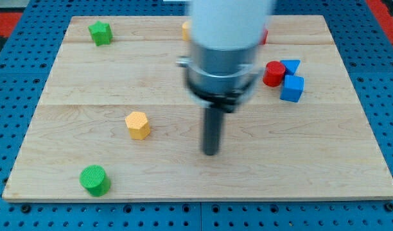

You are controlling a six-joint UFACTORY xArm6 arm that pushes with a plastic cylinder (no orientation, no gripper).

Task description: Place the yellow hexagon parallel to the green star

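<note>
Nearest, at left: green cylinder [94, 179]. Farther in: yellow hexagon [137, 124], with my tip [211, 153] well right of it, apart; no jaws, only a rod. Right: red cylinder [273, 74] touching blue blocks [291, 88]. Farthest left: green star [101, 33].

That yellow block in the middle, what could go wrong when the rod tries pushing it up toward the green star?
My tip sits to the view's right of the yellow hexagon, apart from it, while the green star lies far off at the view's top left. A push from here would likely send it left, not up. An off-centre push might spin it aside. The arm also hides blocks at the top, so contact there could go unseen.
</note>
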